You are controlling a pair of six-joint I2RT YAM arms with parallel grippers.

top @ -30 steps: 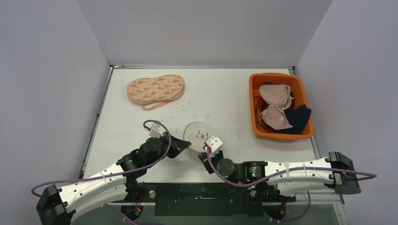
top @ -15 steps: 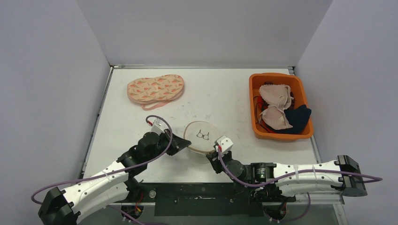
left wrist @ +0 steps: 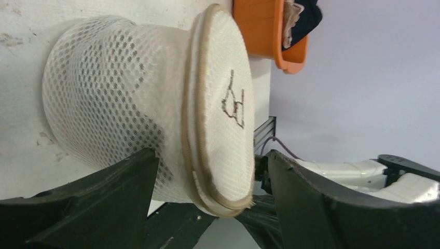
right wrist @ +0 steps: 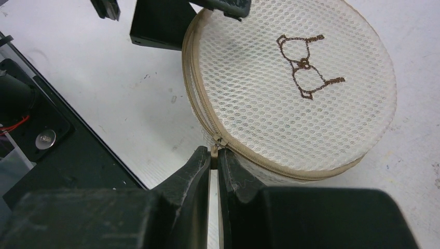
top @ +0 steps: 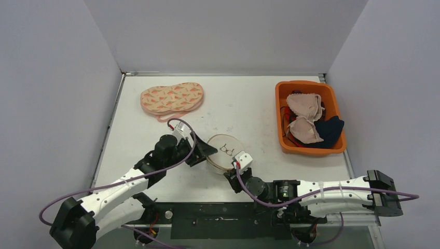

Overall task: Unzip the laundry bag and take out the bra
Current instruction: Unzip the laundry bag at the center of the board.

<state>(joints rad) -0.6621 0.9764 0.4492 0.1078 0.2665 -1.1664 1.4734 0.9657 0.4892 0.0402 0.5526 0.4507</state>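
Note:
The laundry bag [top: 223, 149] is a round white mesh drum with a tan zipper round its lid and a brown bra drawing on top. It stands on the table between both arms. My left gripper [left wrist: 211, 155] is open, with one finger on each side of the bag's [left wrist: 129, 98] near rim, touching nothing that I can see. My right gripper [right wrist: 214, 157] is shut on the tan zipper pull [right wrist: 214, 150] at the bag's [right wrist: 290, 88] front edge. The zipper looks closed. The bra is in the orange bin.
An orange bin [top: 283, 104] at the right holds beige padded cups and dark clothes. A peach padded item with a carrot print [top: 172, 98] lies at the back left. The black base rail [right wrist: 62, 150] runs close under the right gripper.
My left gripper has opened to straddle the bag's rim. The right gripper stays shut at the bag's front edge, having shifted slightly.

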